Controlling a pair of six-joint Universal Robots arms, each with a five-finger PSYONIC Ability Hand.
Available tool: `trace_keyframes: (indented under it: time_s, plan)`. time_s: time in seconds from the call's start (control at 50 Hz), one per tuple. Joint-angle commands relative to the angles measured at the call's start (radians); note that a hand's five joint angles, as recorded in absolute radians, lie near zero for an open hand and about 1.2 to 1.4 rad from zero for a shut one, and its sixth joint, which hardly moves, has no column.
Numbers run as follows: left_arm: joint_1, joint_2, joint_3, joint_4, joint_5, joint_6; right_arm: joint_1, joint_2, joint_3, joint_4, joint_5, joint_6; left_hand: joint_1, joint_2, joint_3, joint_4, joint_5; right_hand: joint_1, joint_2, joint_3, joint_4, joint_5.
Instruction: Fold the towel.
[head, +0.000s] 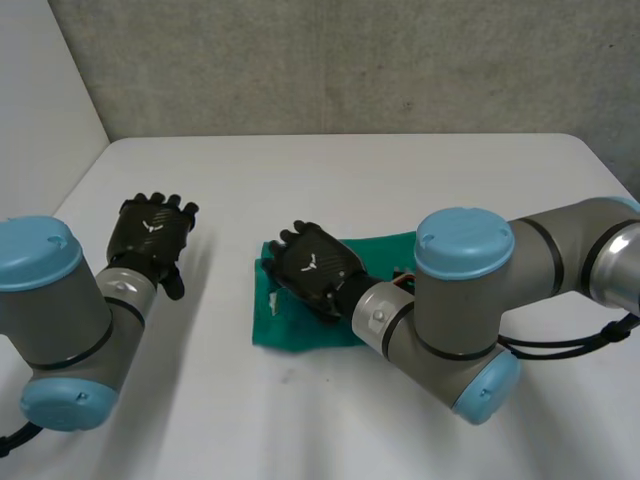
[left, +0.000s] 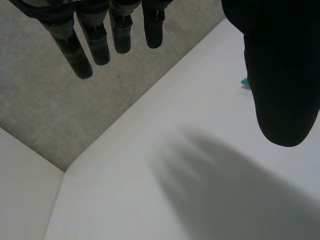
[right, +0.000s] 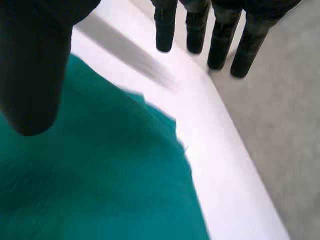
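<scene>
The right hand (head: 315, 270) hangs over the green towel (head: 295, 332) on the tabletop (head: 350, 180); the left hand (head: 152, 235) is well apart from the towel. Left wrist view: its fingers (left: 82, 57) are straight, holding nothing. Right wrist view: straight fingers (right: 220, 47) above the towel, holding nothing. It looks soft and light; a corner seems best to grab.

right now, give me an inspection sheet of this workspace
surface: white table
job's things: green towel lying on the table, partly under the right arm
clutter: nothing seen
hands: left hand open, over bare table, apart from the towel; right hand open, fingers straight, over the towel
stray cables: black cables by both arms
surroundings: grey wall behind the table
</scene>
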Motion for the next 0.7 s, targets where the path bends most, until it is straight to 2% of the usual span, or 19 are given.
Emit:
trace_keyframes:
  time_s: [0.02, 0.12, 0.24, 0.32, 0.34, 0.36, 0.38, 0.44, 0.56, 0.7]
  plan:
    - [-0.002, -0.003, -0.010, 0.003, 0.002, 0.000, -0.099, -0.054, 0.064, 0.068, 0.193, 0.177, -0.020, -0.030, -0.039, -0.028, -0.046, -0.024, -0.049, -0.044, -0.059, -0.069]
    - [-0.004, -0.006, -0.010, 0.006, 0.002, 0.000, -0.274, -0.152, 0.213, 0.135, 0.117, 0.261, -0.020, -0.030, -0.039, -0.028, -0.046, 0.031, 0.006, 0.012, -0.003, -0.014]
    - [-0.011, -0.012, -0.014, 0.006, 0.002, 0.000, -0.363, -0.189, 0.342, 0.129, 0.089, 0.255, -0.020, -0.030, -0.039, -0.028, -0.046, 0.160, 0.135, 0.141, 0.126, 0.115]
    - [-0.014, -0.014, -0.017, 0.006, 0.002, 0.000, -0.438, -0.206, 0.403, 0.096, 0.089, 0.252, -0.020, -0.030, -0.039, -0.028, -0.046, 0.538, 0.513, 0.518, 0.504, 0.493]
    - [-0.014, -0.014, -0.019, 0.006, 0.001, 0.000, -0.460, -0.208, 0.416, 0.070, 0.089, 0.249, -0.020, -0.030, -0.039, -0.028, -0.046, 0.903, 0.878, 0.883, 0.868, 0.858]
    - [-0.014, -0.012, -0.019, 0.006, 0.001, 0.000, -0.468, -0.208, 0.420, 0.054, 0.090, 0.246, -0.020, -0.030, -0.039, -0.028, -0.046, 1.087, 1.061, 1.067, 1.052, 1.042]
    - [-0.014, -0.012, -0.019, 0.006, 0.001, 0.000, -0.474, -0.208, 0.424, 0.039, 0.090, 0.241, -0.020, -0.030, -0.039, -0.028, -0.046, 1.183, 1.158, 1.164, 1.149, 1.138]
    - [-0.014, -0.009, -0.019, 0.006, -0.001, 0.000, -0.481, -0.208, 0.421, -0.029, 0.108, 0.214, -0.020, -0.030, -0.039, -0.028, -0.046, 1.184, 1.159, 1.165, 1.150, 1.139]
    - [-0.028, -0.002, -0.023, 0.004, -0.002, 0.000, -0.433, -0.225, 0.364, -0.089, 0.187, 0.145, -0.020, -0.030, -0.039, -0.028, -0.046, 1.184, 1.159, 1.165, 1.150, 1.139]
    - [-0.039, 0.005, -0.026, 0.004, -0.002, 0.000, -0.118, -0.196, 0.200, -0.082, 0.210, 0.123, -0.020, -0.030, -0.039, -0.028, -0.046, 1.184, 1.159, 1.165, 1.150, 1.139]
